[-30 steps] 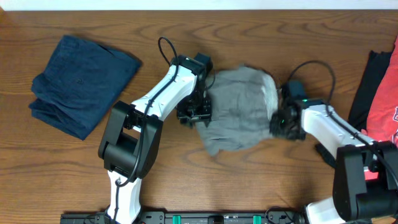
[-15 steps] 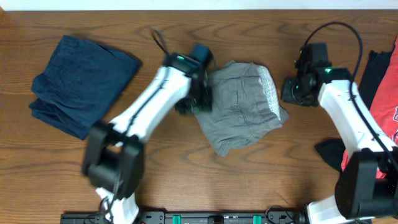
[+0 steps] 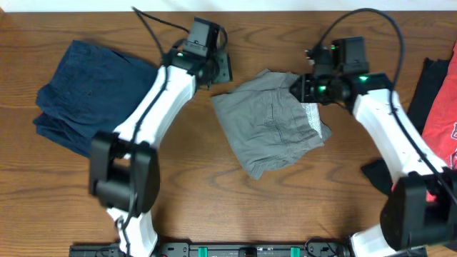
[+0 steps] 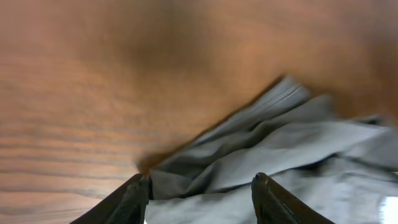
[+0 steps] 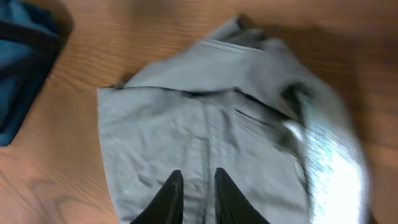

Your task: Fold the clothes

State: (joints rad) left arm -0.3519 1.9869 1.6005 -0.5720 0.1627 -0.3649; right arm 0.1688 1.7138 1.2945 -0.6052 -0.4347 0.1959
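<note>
the grey-khaki shorts (image 3: 275, 128) lie crumpled mid-desk (image 3: 214, 207), long axis diagonal, between both arms. left claw (image 3: 214, 68), open and empty, hangs off their upper-left corner; right claw (image 3: 303, 87), narrowly parted and empty, hovers over the upper-right waistband.

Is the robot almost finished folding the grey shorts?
Partly. The grey shorts lie doubled over in a loose, wrinkled bundle, pale lining showing at one edge. Neither the left gripper nor the right gripper holds them. Tidying the fold is left.

Folded navy garment (image 3: 93, 96), red shirt (image 3: 443, 125), wooden table (image 3: 285, 207)
</note>
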